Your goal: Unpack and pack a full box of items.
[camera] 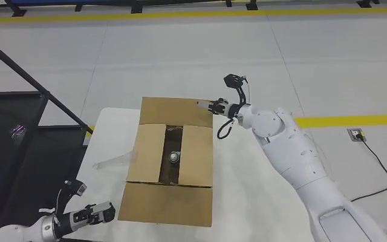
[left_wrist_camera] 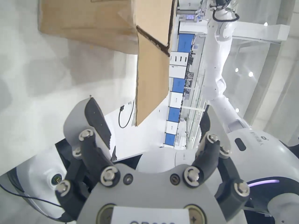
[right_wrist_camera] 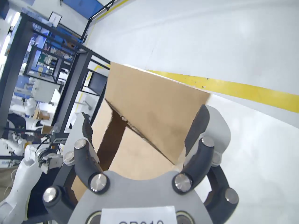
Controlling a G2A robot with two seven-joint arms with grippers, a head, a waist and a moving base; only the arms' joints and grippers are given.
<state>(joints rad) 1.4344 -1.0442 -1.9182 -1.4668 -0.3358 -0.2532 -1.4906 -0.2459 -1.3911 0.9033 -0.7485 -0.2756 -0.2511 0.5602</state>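
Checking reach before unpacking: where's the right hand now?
In the top view the right hand sits open at the far right corner of the cardboard box, beside its far flap.

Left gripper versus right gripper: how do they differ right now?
The right gripper is at the far flap corner of the box; the left gripper is off the box, beside its near flap. The right gripper has nothing between its fingers; the left gripper has nothing either. Both are open.

Pale grey floor (camera: 181,54), yellow floor lines (camera: 181,13), black metal rack (camera: 30,157), floor socket (camera: 355,134), blue wall panels (right_wrist_camera: 79,1)
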